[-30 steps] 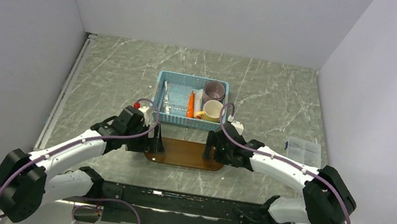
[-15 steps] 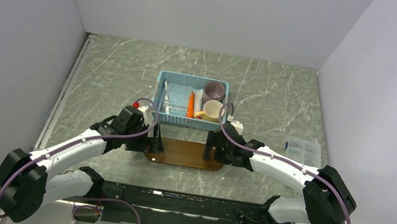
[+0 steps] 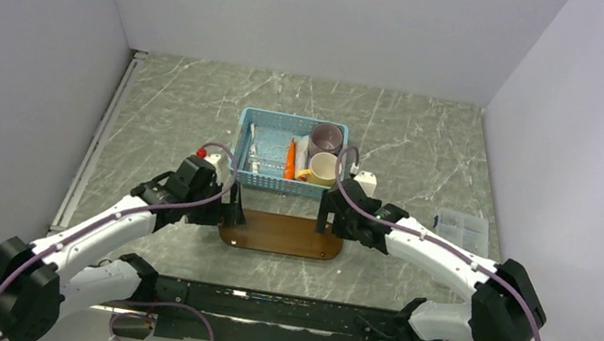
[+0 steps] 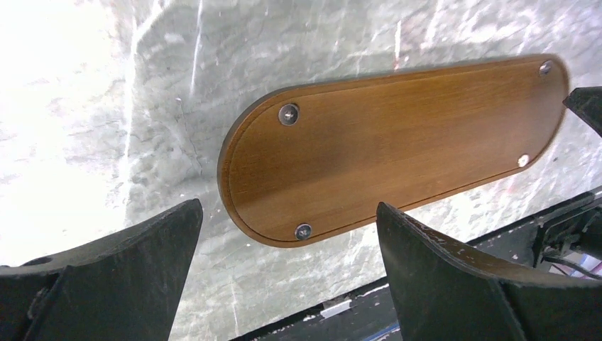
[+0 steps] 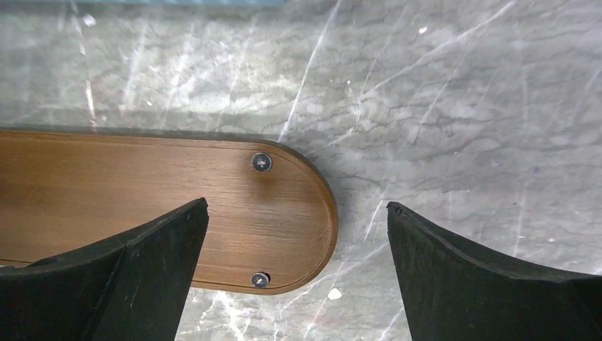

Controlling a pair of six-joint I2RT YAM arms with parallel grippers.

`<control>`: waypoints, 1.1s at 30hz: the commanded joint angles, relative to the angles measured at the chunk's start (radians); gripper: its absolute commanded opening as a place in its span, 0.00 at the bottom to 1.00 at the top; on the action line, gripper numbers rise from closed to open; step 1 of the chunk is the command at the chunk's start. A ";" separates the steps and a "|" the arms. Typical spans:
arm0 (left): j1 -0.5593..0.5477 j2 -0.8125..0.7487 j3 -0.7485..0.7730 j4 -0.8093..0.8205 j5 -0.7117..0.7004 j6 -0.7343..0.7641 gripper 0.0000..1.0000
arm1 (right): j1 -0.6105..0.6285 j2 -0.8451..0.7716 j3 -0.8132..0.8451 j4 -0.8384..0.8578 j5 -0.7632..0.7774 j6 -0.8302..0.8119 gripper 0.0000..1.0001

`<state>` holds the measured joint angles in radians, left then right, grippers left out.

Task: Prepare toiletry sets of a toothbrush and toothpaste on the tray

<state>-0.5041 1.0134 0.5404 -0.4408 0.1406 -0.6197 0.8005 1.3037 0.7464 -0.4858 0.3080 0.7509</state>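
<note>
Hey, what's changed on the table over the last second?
Both arms drew back slightly. The left gripper and right gripper, open and empty, lifted a little away from the tray ends. Nothing was grasped or released. The tray and the basket with its contents stayed put.

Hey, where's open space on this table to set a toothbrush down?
The whole tray is bare between the open left tool and right tool at its ends. The tabletop behind the basket and to either side of it is free too. Crowded: inside the basket, with two cups, the toothpaste and toothbrushes.
</note>
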 commanded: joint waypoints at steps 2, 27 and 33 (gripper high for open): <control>0.004 -0.104 0.113 -0.113 -0.098 0.037 0.99 | -0.006 -0.073 0.109 -0.076 0.093 -0.081 0.99; 0.004 -0.375 0.425 -0.393 -0.279 0.346 0.99 | -0.064 0.207 0.620 -0.117 0.024 -0.252 0.81; 0.004 -0.436 0.345 -0.362 -0.297 0.396 0.99 | -0.079 0.319 0.718 -0.125 0.032 -0.224 0.73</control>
<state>-0.5034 0.6022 0.9367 -0.8345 -0.1345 -0.2832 0.7334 1.5860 1.3849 -0.6117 0.3447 0.5076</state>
